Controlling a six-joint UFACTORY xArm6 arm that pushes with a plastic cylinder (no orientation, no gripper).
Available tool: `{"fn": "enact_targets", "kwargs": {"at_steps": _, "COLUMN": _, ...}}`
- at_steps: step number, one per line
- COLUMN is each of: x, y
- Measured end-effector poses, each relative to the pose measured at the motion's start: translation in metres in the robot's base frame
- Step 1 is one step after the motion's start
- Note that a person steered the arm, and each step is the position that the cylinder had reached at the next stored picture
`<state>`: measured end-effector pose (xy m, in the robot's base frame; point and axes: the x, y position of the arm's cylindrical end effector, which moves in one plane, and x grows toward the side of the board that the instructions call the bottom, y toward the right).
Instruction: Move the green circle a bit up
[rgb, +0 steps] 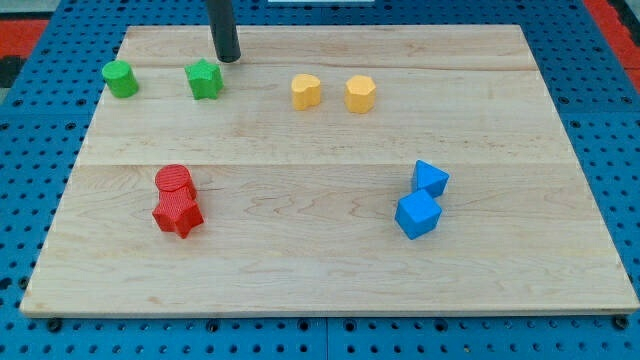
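The green circle (120, 78) sits near the board's upper left corner. A green star (205, 80) lies to its right. My tip (229, 58) is at the top of the board, just above and to the right of the green star. It is well to the right of the green circle and touches neither block.
A yellow heart-like block (306, 91) and a yellow hexagon (360, 94) sit at upper middle. A red circle (173, 181) touches a red star (178, 213) at lower left. Two blue blocks (430, 178) (417, 214) sit together at right. The wooden board (320, 270) lies on blue pegboard.
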<state>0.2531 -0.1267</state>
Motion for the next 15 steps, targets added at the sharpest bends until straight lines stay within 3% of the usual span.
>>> {"fn": "enact_targets", "kwargs": {"at_steps": 2, "x": 0.01, "y": -0.04}}
{"fn": "enact_targets", "kwargs": {"at_steps": 3, "x": 0.041, "y": 0.007}}
{"fn": "enact_targets", "kwargs": {"at_steps": 4, "x": 0.037, "y": 0.023}}
{"fn": "enact_targets", "kwargs": {"at_steps": 5, "x": -0.011, "y": 0.014}}
{"fn": "enact_targets", "kwargs": {"at_steps": 7, "x": -0.037, "y": -0.156}}
{"fn": "enact_targets", "kwargs": {"at_steps": 8, "x": -0.001, "y": -0.175}}
{"fn": "enact_targets", "kwargs": {"at_steps": 10, "x": 0.045, "y": -0.129}}
{"fn": "enact_targets", "kwargs": {"at_steps": 11, "x": 0.039, "y": -0.174}}
{"fn": "enact_targets", "kwargs": {"at_steps": 13, "x": 0.148, "y": -0.146}}
{"fn": "enact_targets", "kwargs": {"at_steps": 14, "x": 0.117, "y": -0.101}}
{"fn": "enact_targets", "kwargs": {"at_steps": 15, "x": 0.092, "y": -0.104}}
